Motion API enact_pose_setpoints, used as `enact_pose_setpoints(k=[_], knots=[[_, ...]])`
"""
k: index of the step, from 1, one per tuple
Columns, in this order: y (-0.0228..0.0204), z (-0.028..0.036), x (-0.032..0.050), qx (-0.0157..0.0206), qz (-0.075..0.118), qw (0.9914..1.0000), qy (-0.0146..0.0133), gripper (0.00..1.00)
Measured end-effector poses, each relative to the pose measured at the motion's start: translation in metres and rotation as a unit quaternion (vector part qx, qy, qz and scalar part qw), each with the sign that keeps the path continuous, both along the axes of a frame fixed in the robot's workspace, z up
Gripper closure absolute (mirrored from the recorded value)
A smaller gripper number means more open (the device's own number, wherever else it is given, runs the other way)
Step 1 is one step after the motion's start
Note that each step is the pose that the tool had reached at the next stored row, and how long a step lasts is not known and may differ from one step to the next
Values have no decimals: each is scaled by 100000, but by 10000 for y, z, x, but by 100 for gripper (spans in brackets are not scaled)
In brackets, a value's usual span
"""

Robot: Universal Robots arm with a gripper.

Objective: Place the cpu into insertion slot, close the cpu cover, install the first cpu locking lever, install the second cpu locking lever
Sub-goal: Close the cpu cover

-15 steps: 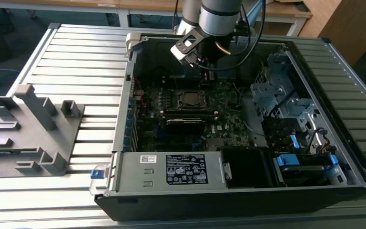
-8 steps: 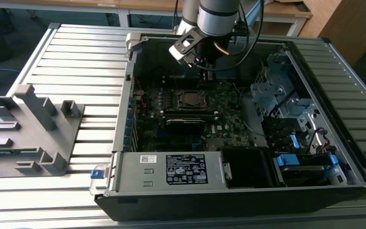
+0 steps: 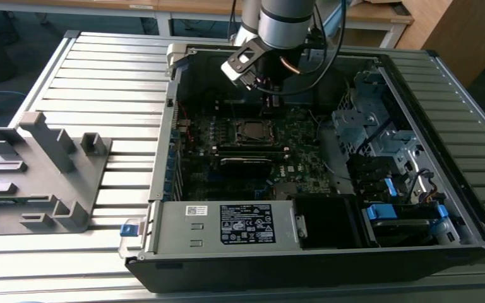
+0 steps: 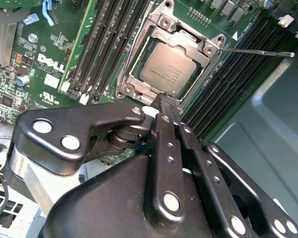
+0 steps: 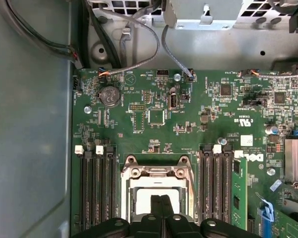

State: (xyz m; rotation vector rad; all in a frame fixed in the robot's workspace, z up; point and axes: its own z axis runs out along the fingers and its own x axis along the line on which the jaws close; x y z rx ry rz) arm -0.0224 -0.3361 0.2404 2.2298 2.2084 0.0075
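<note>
The cpu [image 4: 168,69] lies pale and flat in the insertion slot [image 4: 130,79] on the green motherboard. The silver cpu cover [image 4: 204,47] lies down around it, and the chip shows through its cut-out. A thin metal locking lever [image 4: 258,51] sticks out from one corner of the socket, over the black memory slots. My gripper [image 4: 167,101] hangs just above the socket's edge, its two black fingers [image 4: 161,144] pressed together with nothing between them. In the first wrist view the gripper [image 5: 162,199] covers part of the cpu [image 5: 139,204]. In the exterior view the gripper [image 3: 268,98] is above the insertion slot [image 3: 255,131].
The open computer case [image 3: 167,189] lies on a slatted metal table. Long memory slots [image 5: 97,193] flank the socket on both sides. Drive cages and blue clips [image 3: 386,211] fill the exterior view's right. A grey plastic fixture [image 3: 40,170] stands at its left.
</note>
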Motion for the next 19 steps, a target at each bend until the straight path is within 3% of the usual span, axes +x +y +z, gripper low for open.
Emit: enact_pose_setpoints(k=[19], knots=[[-1, -170, -70, -60, -5, 100000, 8, 89]])
